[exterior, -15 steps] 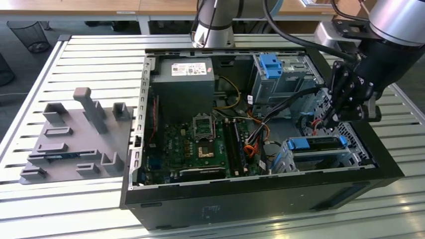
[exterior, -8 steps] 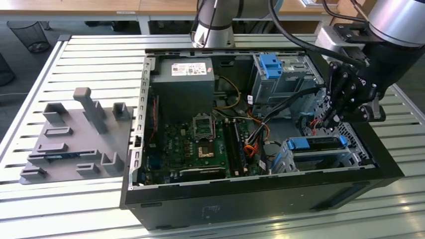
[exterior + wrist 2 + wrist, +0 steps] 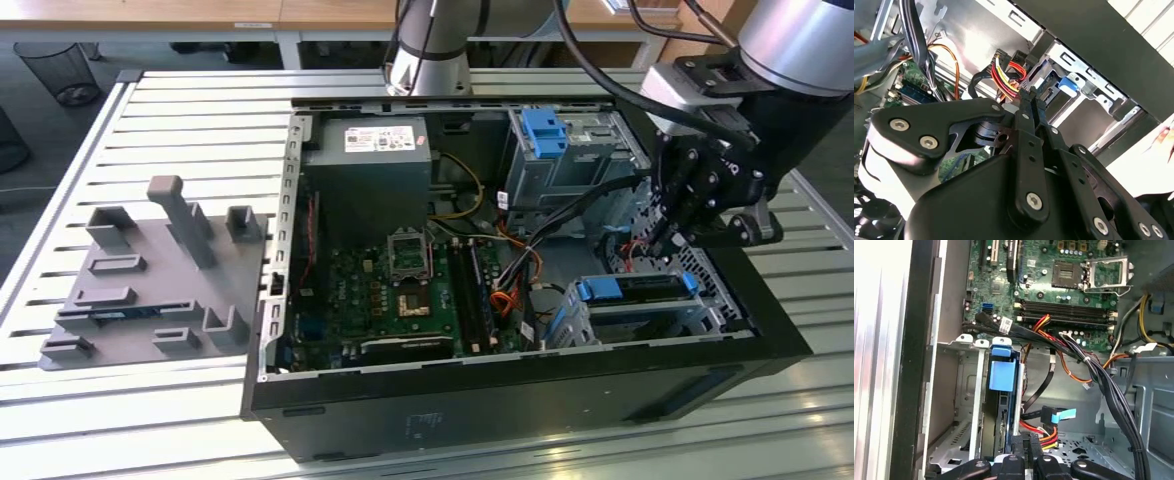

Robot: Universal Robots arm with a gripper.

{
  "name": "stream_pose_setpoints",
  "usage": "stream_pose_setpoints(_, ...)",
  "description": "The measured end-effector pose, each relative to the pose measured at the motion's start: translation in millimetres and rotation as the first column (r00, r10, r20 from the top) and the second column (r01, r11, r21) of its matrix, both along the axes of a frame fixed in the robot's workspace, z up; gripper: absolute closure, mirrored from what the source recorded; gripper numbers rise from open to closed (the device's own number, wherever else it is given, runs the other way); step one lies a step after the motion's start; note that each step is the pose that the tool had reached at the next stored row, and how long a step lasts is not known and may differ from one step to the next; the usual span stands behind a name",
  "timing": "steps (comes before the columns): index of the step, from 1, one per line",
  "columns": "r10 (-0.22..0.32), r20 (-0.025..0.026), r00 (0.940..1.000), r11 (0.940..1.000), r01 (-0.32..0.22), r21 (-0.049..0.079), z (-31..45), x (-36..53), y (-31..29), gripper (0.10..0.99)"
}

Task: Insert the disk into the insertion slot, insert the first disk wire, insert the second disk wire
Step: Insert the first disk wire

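Gripper nearly closed beside the red-and-yellow power wire; a hold on its plug cannot be told; the disk sits in the insertion slot, near corner, the exterior view's right; square the plug to the disk's port, press straight.

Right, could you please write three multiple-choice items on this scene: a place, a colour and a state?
1. The silver-grey hard drive in its bright blue plastic carrier is: A in mid-air; B inside the low silver perforated metal cage; C stacked on another drive.
2. The plastic tab on the taller grey metal cage is: A red; B yellow; C blue.
3. The black computer case is: A open-sided; B closed; C upended.
B, cage walls flank it; C, plainly blue; A, its interior shows.
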State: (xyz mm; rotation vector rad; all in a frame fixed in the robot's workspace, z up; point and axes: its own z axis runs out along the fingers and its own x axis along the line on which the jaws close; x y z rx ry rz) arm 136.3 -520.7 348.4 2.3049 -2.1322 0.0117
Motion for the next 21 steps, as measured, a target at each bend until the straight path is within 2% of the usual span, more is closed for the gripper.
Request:
stream_pose_setpoints(5, 0.001, 0.0077, 1.0000, 1.0000, -0.001, 0.000, -0.3, -1.1, -3.6, 0.922)
stream_pose_setpoints(14, 0.002, 0.0174, 0.9998, 1.0000, -0.002, 0.000, -2.2, -3.4, -9.2, 0.922)
stream_pose_setpoints(18, 0.002, 0.0207, 0.9998, 1.0000, -0.002, 0.000, -3.8, -5.5, -9.6, 0.922)
stream_pose_setpoints(21, 0.002, 0.0211, 0.9998, 1.0000, -0.002, 0.000, -4.8, -5.5, -10.3, 0.922)
